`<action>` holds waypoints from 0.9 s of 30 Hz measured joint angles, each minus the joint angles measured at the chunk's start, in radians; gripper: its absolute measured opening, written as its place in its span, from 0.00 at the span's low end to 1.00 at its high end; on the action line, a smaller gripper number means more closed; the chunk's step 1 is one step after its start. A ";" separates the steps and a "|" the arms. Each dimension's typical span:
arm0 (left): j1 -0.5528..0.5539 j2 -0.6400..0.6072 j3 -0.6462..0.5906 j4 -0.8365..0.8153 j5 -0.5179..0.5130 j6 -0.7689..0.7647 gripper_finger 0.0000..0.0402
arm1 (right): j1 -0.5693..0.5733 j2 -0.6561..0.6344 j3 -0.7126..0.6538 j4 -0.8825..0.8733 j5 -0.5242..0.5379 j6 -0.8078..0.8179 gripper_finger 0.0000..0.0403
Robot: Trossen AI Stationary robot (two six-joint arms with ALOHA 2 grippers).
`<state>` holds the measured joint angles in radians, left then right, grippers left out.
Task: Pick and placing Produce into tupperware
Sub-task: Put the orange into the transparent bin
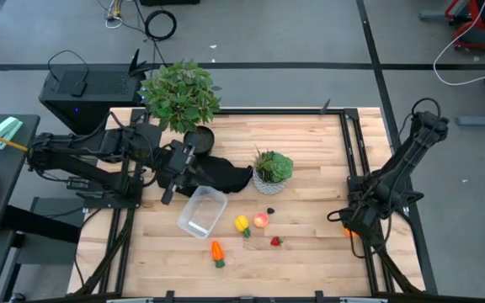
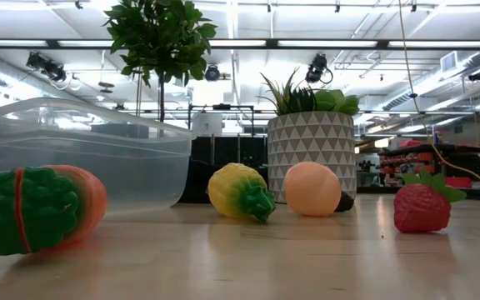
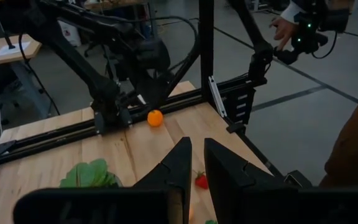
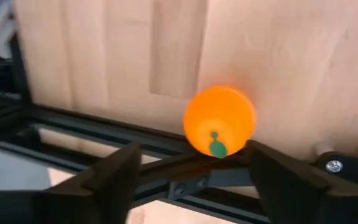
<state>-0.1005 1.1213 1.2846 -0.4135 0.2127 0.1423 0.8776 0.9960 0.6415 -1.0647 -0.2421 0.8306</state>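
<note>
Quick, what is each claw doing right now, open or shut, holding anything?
Left claw: nearly shut, empty.
Right claw: open wide, holding nothing; the orange sits between its fingers.

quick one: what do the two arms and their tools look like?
Both arms are dark, near-black jointed links with black cables looped along them. The left tool has two black, wedge-shaped fingers tapering to narrow tips. The right tool has broad, flat matte-black fingers. No markings visible.

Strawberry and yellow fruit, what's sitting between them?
The pink fruit sits between the strawberry and the yellow fruit, seen in the low view.
</note>
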 joint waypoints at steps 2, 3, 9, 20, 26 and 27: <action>0.000 0.000 0.000 -0.001 0.000 0.000 0.13 | -0.006 0.020 -0.002 0.003 0.000 -0.001 0.86; 0.000 0.000 0.000 -0.001 0.000 0.000 0.13 | -0.007 0.028 -0.002 0.014 0.001 -0.001 0.90; 0.000 0.000 0.000 -0.001 0.000 -0.001 0.13 | -0.007 0.102 -0.002 0.039 0.007 0.000 0.97; 0.000 0.000 0.000 -0.002 0.000 -0.027 0.13 | -0.018 0.308 -0.002 0.058 0.017 0.060 0.95; 0.000 0.000 0.000 -0.002 0.000 -0.027 0.13 | -0.019 0.393 -0.002 0.114 0.015 0.059 0.95; 0.000 0.000 0.000 -0.003 0.000 -0.027 0.13 | -0.019 0.407 -0.002 0.125 0.015 0.059 0.95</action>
<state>-0.1005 1.1213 1.2846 -0.4164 0.2127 0.1154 0.8589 1.4028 0.6392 -0.9400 -0.2272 0.8894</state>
